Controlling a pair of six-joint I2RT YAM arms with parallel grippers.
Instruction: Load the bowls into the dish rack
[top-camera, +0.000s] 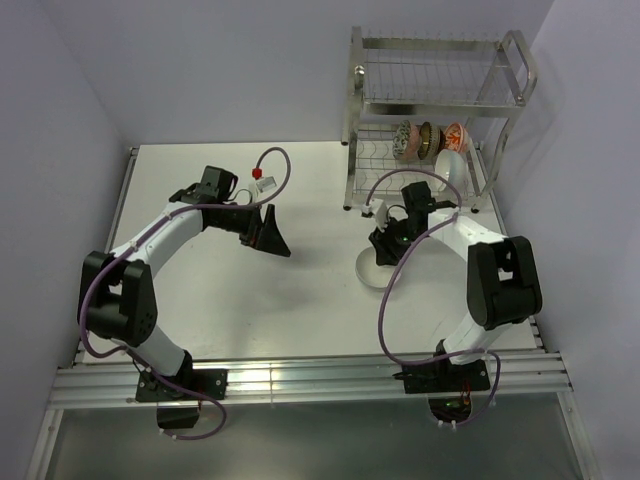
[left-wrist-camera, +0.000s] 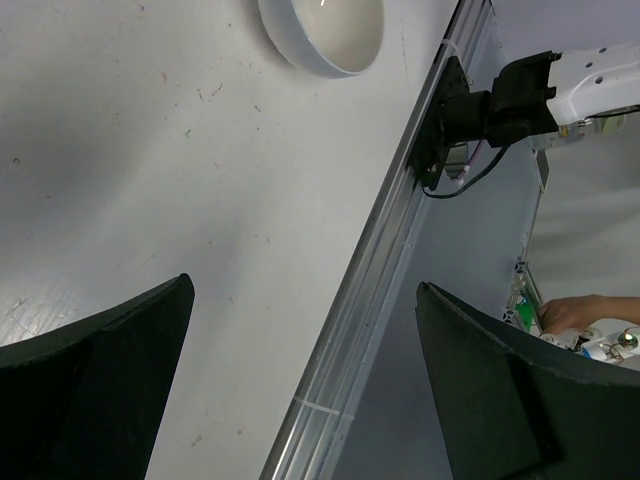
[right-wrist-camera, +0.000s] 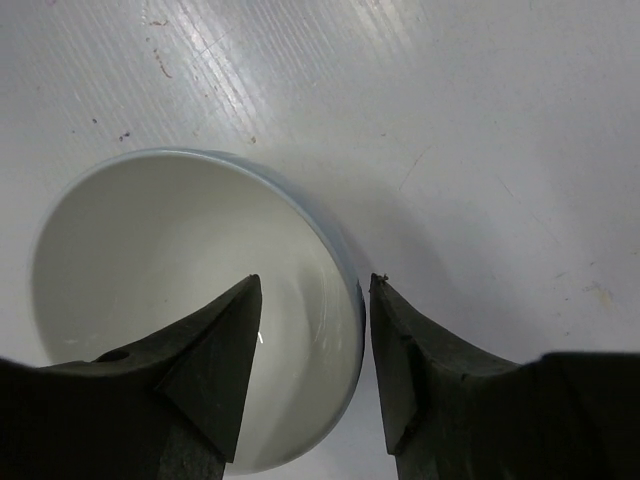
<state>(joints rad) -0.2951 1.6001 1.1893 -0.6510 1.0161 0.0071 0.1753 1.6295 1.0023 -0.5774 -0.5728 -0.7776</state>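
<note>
Open table (top-camera: 290, 310) lies left and near of the white bowl (right-wrist-camera: 150, 280), which sits just near the dish rack (top-camera: 430, 103); at least five bowls (top-camera: 430, 140) stand in the lower tier. The right gripper (right-wrist-camera: 316, 282) straddles its rim, jaws half open, not clamped. The left gripper (top-camera: 275, 235) hangs wide open and empty, well left.

Light falls evenly from above. The overhead view is bright and sharp, the white bench (top-camera: 300, 300) nearly washed out, with a glare patch on the rail (top-camera: 250, 376) at its near edge. Shadows under my arms (top-camera: 170, 230) are faint and soft. At my right wrist the bowl (right-wrist-camera: 150, 250) is crisp, with a small glint inside and a dim shadow on the bench beside its rim. My right pincer (right-wrist-camera: 315, 290) shows dark, soft-edged fingers (right-wrist-camera: 210, 360). At my left wrist a broad grey shadow crosses the bench, and my left pincer (left-wrist-camera: 305, 290) is black, with little detail.
</note>
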